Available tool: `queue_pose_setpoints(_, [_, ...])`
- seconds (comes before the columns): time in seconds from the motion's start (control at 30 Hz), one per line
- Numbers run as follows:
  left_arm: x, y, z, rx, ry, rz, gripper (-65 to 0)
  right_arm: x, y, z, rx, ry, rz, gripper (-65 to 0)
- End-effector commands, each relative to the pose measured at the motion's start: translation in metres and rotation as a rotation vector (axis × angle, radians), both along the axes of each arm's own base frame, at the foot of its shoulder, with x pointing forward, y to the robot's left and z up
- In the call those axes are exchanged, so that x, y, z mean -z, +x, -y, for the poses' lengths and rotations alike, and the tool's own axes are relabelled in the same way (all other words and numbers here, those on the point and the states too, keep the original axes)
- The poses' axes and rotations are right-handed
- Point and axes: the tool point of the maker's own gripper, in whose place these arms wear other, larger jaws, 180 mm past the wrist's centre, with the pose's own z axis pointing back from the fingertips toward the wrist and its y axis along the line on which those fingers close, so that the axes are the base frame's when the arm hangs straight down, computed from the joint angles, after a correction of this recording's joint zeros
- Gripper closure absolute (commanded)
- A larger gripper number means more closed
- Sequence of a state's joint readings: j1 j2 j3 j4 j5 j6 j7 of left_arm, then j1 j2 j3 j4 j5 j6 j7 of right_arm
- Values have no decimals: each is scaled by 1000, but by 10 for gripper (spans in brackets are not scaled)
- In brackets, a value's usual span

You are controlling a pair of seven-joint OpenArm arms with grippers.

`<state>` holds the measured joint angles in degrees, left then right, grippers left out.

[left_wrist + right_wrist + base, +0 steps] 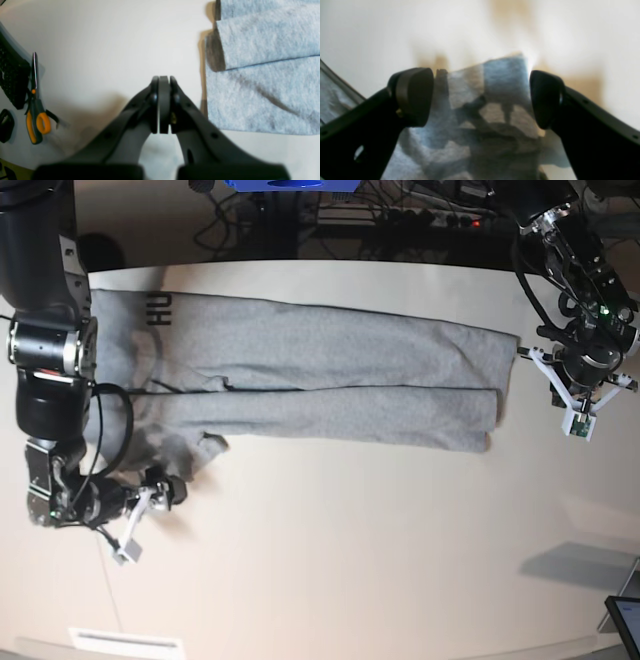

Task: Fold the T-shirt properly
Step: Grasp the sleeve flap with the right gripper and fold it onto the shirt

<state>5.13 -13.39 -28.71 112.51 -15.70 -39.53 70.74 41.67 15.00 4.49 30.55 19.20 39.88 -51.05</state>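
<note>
Left claw [164, 105] we find clenched on nothing, just beside the T-shirt [330, 375], which lies folded lengthwise across the counter [380, 550]; right claw [481, 97] gapes wide over its rumpled sleeve end. Scissors [36, 110] lie apart.

A pair of orange-handled scissors [36, 110] lies closed near the left edge of the white table [100, 50], blades pointing away. Beside it sits a dark perforated object [12, 80], and a small black item [5, 125] rests closer to the edge.
</note>
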Motion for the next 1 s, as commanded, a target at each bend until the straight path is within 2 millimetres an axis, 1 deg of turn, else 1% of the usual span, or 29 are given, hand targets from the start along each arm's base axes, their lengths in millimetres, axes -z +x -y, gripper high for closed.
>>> queue_pose_setpoints(0.0, [-12,6,-1,17,20,38,0,-2,0,6,-6,-21,-11,-575])
queue_pose_setpoints(0.07, [-12,6,-1,17,20,38,0,1,-3,6,-6,-21,-18,-572])
queue_pose_setpoints(0.1, [-13,6,-2,18,21,38,0,5,-7,6,-6,-20,-27,-551])
queue_pose_setpoints(0.27, [-12,7,-1,19,21,37,0,12,-14,7,-6,-25,-45,-361])
queue_pose_setpoints(0.47, [-12,8,0,24,19,37,0,14,-16,8,-6,-27,-50,-223])
queue_pose_setpoints(0.53, [-12,8,0,23,20,38,0,14,-16,8,-4,-25,-50,-145])
queue_pose_setpoints(0.6, [-11,7,0,23,20,35,0,12,-14,8,-3,-24,-44,-38])
queue_pose_setpoints(0.63, [-11,7,0,23,20,35,0,12,-14,8,-3,-24,-42,0])
queue_pose_setpoints(0.7, [-11,7,0,23,18,35,0,10,-12,9,1,-21,-34,-9])
queue_pose_setpoints(0.73, [-11,7,0,23,18,35,0,9,-11,10,2,-23,-33,0])
queue_pose_setpoints(0.83, [-11,7,0,23,18,35,0,8,-10,11,3,-24,-30,0])
queue_pose_setpoints(0.9, [-11,8,1,24,18,36,0,2,-6,13,-2,-36,-7,0])
queue_pose_setpoints(0.93, [-11,8,1,24,18,36,0,-5,-2,14,3,-38,20,0])
queue_pose_setpoints(0.97, [-11,8,1,26,18,35,0,-8,-3,18,11,-41,31,0])
